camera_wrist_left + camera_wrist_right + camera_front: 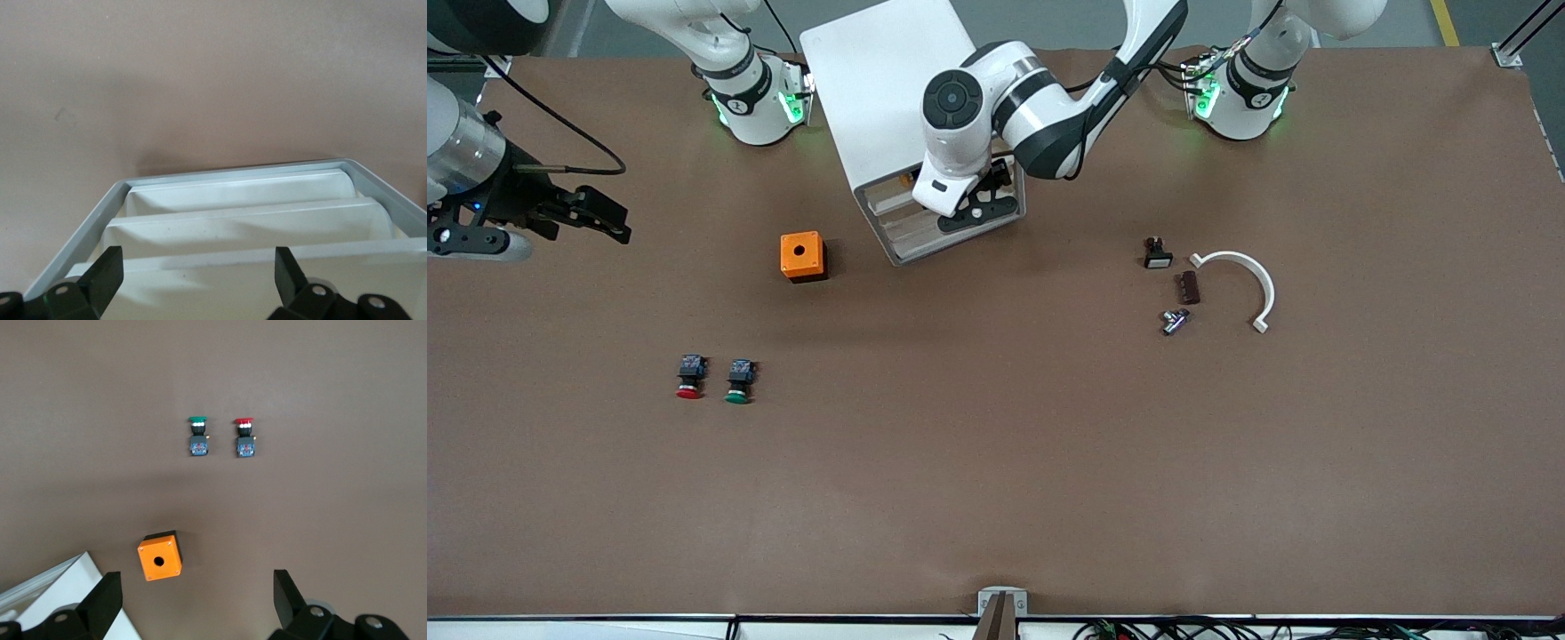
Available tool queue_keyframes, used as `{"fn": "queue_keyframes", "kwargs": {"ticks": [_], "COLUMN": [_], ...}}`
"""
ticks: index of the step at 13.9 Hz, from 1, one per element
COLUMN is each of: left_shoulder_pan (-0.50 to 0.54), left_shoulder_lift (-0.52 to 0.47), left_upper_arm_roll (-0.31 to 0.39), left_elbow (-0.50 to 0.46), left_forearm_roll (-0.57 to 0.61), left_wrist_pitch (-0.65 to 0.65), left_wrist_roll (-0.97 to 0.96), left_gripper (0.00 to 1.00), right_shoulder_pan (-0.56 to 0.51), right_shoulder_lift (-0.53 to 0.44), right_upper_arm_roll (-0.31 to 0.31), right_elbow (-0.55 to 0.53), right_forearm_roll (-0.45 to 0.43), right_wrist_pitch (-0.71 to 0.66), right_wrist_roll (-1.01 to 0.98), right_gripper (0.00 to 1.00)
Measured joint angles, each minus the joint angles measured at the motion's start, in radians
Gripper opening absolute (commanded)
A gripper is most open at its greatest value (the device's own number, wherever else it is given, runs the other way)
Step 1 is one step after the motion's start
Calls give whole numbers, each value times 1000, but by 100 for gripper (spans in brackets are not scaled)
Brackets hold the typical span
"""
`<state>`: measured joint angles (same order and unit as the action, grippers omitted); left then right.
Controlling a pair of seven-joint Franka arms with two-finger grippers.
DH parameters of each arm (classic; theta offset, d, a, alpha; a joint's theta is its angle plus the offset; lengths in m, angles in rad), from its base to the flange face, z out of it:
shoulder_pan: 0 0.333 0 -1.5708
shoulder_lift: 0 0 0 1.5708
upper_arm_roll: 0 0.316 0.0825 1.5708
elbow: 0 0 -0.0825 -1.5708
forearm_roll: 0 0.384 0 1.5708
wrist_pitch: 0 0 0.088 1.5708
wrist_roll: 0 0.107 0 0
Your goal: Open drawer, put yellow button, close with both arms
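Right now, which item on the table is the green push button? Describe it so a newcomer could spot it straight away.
Start at the white cabinet and find the orange box beside it, toward the right arm's end of the table. Nearer the front camera than that box lie two small buttons side by side. The green button is the one closer to the table's middle; its neighbour, the red button, differs only in cap colour.

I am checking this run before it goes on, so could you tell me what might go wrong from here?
The left gripper hangs open at the cabinet front; if it closes on a lower drawer front, the wrong drawer could open. A yellow button shows in the top drawer; the red button or green button could be taken by mistake. The right gripper is moving, open, at the table's edge.
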<state>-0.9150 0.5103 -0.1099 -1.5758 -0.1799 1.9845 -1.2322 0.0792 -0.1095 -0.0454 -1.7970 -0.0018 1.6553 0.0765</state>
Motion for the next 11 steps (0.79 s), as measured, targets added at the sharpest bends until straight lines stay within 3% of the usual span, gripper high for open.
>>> {"fn": "queue_keyframes", "kwargs": {"ticks": [4, 9, 11], "left_shoulder_pan": [-12, -6, 52], "left_shoulder_lift": [0, -6, -25], "left_upper_arm_roll": [0, 10, 24], "left_elbow": [0, 8, 29], "left_forearm_roll": [0, 0, 3], "left_wrist_pitch": [-1, -8, -34], "left_wrist_roll": [-36, -52, -56], "left_gripper": [100, 100, 100], "right_shoulder_pan": [-59, -82, -109], "right_shoulder_lift": [-19, -9, 2], "right_upper_arm_roll": [0, 0, 0], "right_elbow": [-27, 101, 133], "right_forearm_roll": [0, 0, 0], "right_wrist_pitch": [33, -58, -87], "right_wrist_roll": [-91, -92, -94], "right_gripper": [100, 100, 100]}}
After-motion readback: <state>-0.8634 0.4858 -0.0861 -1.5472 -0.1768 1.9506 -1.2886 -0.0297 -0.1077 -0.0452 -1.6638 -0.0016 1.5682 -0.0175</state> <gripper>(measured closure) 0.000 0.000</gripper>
